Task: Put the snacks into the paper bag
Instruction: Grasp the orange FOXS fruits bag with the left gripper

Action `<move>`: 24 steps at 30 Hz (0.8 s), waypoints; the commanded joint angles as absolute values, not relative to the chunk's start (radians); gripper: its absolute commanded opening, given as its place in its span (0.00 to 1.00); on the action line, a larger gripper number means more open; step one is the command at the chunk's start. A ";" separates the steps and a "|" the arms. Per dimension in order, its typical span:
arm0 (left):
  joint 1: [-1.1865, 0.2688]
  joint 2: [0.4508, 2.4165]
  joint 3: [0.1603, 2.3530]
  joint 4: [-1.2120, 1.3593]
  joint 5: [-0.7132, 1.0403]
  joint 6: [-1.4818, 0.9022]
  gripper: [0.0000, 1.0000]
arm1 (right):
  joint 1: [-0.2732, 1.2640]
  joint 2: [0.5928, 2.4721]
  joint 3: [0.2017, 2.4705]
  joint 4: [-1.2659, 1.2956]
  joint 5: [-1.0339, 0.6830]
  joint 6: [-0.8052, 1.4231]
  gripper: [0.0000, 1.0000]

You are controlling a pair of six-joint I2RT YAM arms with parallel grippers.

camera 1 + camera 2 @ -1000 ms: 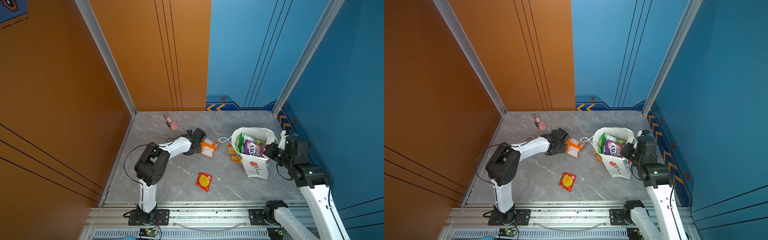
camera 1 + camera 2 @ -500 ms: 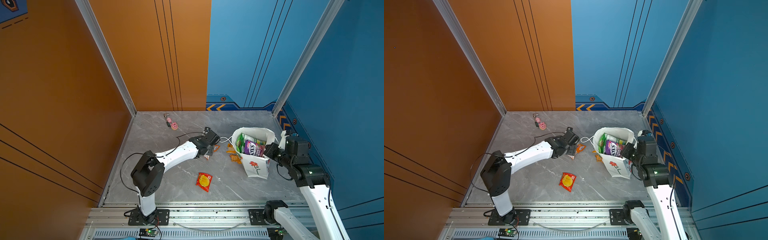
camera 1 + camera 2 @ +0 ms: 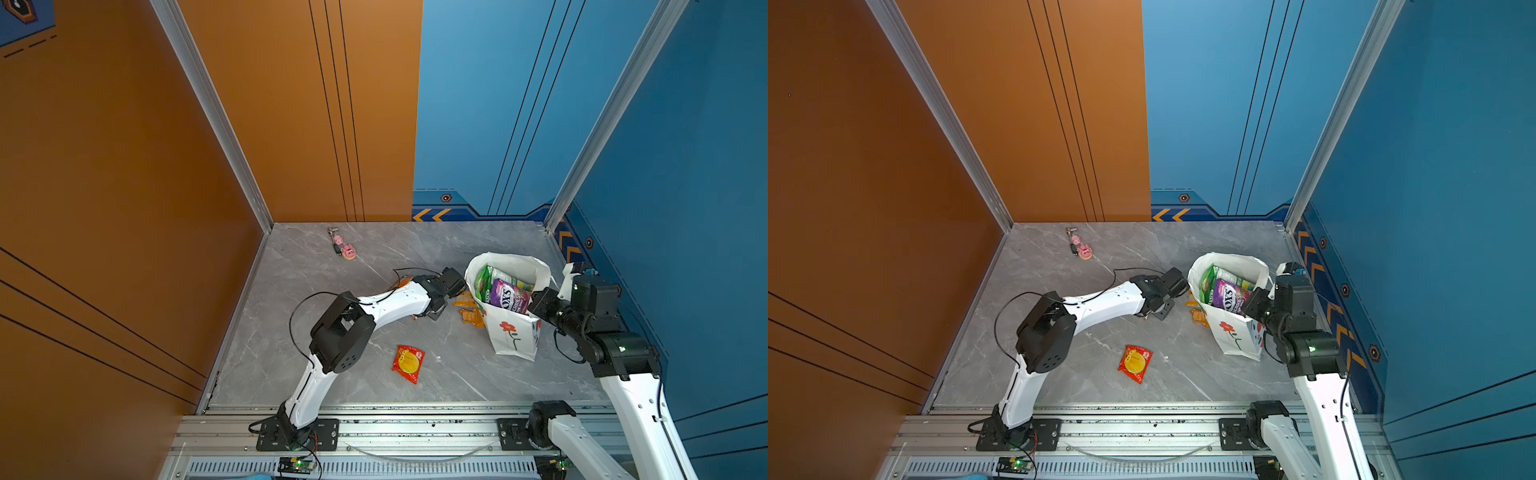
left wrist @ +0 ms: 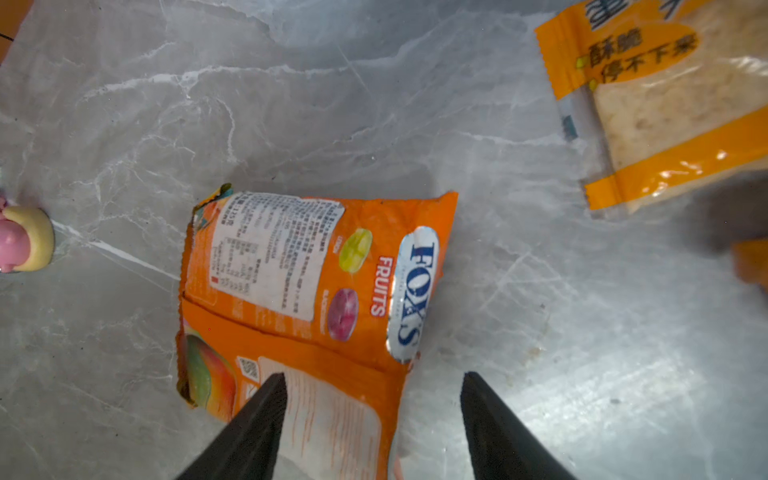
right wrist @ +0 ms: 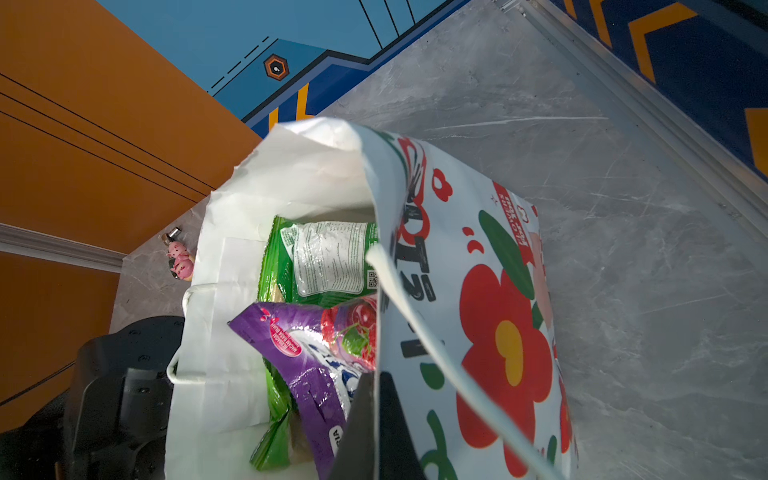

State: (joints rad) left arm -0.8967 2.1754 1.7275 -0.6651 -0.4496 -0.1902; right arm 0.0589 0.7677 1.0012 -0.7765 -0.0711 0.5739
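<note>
1. Table point(image 3: 415, 249): grey marble top, carries all items below.
2. Paper bag point(image 3: 513, 332) point(image 3: 1233, 332): white w/ red flower on front. Stands upright at right side of table, mouth open.
3. Right gripper point(image 5: 376, 384): clenched on paper bag's rim, w/ the bag wall pinched btwn fingers point(image 5: 361, 424).
4. Left gripper point(image 4: 372, 376): released, jaws apart, nothing held. Sits low over table just left of paper bag. One finger lies over the orange Fox's pkt, the other over bare table beside its edge.
5. Green pkt point(image 5: 328, 257): inside paper bag, upright.
6. Purple Fox's pkt point(image 5: 307, 374): inside paper bag, against green pkt on the right gripper's side.
7. Orange Fox's pkt point(image 4: 316, 282): flat on table, label panel up, outside paper bag.
8. Red-yellow pkt point(image 3: 408, 363): flat on table toward front edge, well apart from paper bag.
9. Orange sachets point(image 3: 471, 316): at least two, on table just beside paper bag's left foot.
10. Pink pig charms point(image 3: 345, 248): near back edge of table, well apart from the rest.
</note>
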 commanded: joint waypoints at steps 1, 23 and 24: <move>-0.889 2.204 1.781 -0.750 -0.476 -0.173 0.63 | 0.055 0.737 1.024 -0.663 -0.058 0.563 0.00; -0.769 1.973 1.432 -0.493 -0.340 -0.484 0.11 | 0.053 0.785 1.066 -0.686 -0.049 0.552 0.00; -0.766 1.946 1.397 -0.457 -0.327 -0.505 0.09 | 0.054 0.788 1.066 -0.688 -0.050 0.552 0.00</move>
